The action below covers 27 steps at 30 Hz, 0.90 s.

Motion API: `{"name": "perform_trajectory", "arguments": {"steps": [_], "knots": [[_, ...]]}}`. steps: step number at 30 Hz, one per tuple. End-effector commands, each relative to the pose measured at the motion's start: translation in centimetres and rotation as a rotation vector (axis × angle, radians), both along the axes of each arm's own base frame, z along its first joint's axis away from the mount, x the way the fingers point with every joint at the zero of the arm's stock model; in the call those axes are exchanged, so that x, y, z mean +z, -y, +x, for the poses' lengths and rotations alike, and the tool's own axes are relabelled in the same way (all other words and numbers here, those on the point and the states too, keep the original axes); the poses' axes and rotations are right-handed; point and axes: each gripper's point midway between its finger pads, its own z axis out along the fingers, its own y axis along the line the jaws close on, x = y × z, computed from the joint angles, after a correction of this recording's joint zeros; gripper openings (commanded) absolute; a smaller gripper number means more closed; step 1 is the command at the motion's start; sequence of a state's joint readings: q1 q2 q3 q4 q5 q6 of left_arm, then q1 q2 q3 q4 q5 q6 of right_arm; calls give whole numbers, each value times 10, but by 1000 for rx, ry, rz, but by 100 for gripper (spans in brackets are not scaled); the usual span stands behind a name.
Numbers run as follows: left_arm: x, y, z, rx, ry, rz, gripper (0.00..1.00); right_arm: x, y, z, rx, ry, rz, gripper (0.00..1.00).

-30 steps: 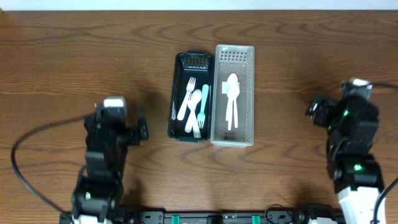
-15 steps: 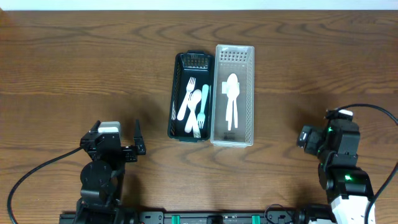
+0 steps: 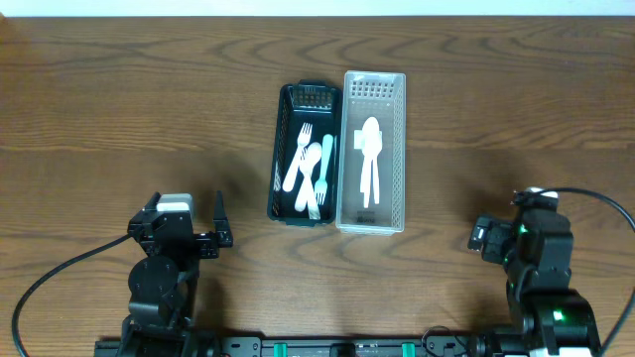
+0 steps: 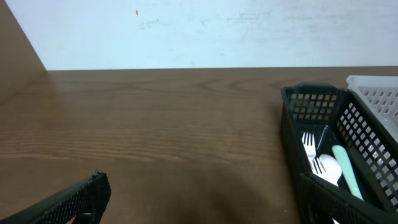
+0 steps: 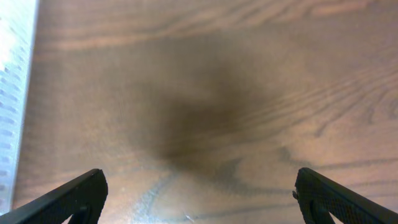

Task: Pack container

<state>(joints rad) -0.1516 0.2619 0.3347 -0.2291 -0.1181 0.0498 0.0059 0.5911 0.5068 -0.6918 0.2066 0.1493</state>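
A black basket (image 3: 285,159) at the table's middle holds white forks (image 3: 302,159), a white spoon and a teal utensil (image 3: 326,159). A white perforated basket (image 3: 389,159) touches its right side and holds white spoons (image 3: 370,159). My left gripper (image 3: 220,223) is open and empty at the front left, away from the baskets. In the left wrist view (image 4: 202,199) the black basket (image 4: 311,102) and white basket (image 4: 373,87) show at right. My right gripper (image 3: 481,236) is open and empty at the front right; its wrist view (image 5: 199,196) shows the white basket's edge (image 5: 12,93).
Brown wooden table (image 3: 129,89). A white wall (image 4: 186,31) stands behind the table's far edge. Black cables (image 3: 40,288) loop from both arm bases at the front.
Both arms have pulled back toward the front edge; the left stopped half a second ago, the right moved a little further down. Baskets and utensils have not moved.
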Motion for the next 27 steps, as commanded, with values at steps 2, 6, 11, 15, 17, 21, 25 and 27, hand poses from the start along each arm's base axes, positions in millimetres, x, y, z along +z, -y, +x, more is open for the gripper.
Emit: {"name": "perform_trajectory", "arguments": {"steps": [2, 6, 11, 15, 17, 21, 25, 27], "knots": [[2, 1, 0, -6, 4, 4, 98, 14, -1, -3, -1, 79, 7, 99], [2, 1, 0, -6, 4, 4, 98, 32, -1, -6, -1, 167, 8, 99], [2, 1, 0, -6, 4, 4, 98, 54, 3, -15, -18, 281, -7, 99], [2, 1, 0, -6, 4, 4, 98, 56, -5, -25, 19, 314, 19, 99], [2, 1, 0, -6, 4, 4, 98, 51, -12, -26, 60, 330, 41, 99], [2, 1, 0, -6, 4, 4, 98, 42, -23, -9, 118, 459, 57, 99], [2, 1, 0, -6, 4, 4, 98, 60, -33, 15, 196, 700, 23, 99], [2, 1, 0, -6, 4, 4, 98, 62, -33, 20, 198, 769, 16, 99]]}}
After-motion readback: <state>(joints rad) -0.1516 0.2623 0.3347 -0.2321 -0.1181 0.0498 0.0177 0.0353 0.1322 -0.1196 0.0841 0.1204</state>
